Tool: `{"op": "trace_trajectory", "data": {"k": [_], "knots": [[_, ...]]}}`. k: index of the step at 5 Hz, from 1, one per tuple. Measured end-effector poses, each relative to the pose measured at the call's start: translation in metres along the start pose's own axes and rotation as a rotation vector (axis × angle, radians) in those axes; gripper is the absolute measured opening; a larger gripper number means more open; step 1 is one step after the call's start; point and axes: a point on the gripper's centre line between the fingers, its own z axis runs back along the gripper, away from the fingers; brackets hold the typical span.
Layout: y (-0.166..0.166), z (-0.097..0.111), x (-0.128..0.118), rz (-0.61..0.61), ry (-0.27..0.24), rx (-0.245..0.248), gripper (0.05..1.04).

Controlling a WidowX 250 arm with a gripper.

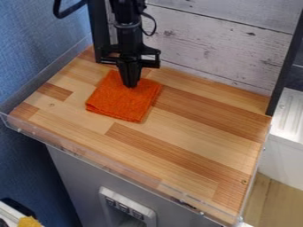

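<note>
The folded orange cloth (121, 104) lies flat on the wood-strip tabletop (183, 128), towards its back left part, roughly square and set askew, with one corner pointing to the front; the black two-finger gripper (130, 85) hangs straight down over the cloth's back half, its fingertips drawn together and appearing to meet the fabric; whether a fold is pinched between them, I cannot tell.

Behind the tabletop stands a panel of whitewashed planks (207, 48), between a black upright (99, 31) on the left of the view and a slanting black bar (285, 66) on the right; a clear plastic rim (89, 159) runs along the front edge; below it is a grey front (77, 177) with a light grey socket block (127, 208); a blue textured wall (35, 44) rises at the left; a white ribbed surface (290, 115) lies beyond the right edge; something yellow (28, 222) shows at the bottom left.
</note>
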Motion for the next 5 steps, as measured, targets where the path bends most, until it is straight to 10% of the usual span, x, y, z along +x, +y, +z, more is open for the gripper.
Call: {"op": "trace_trajectory", "data": {"k": [5], "knots": [[0.001, -0.019, -0.010, -0.085, -0.021, 0.009, 0.058]]}}
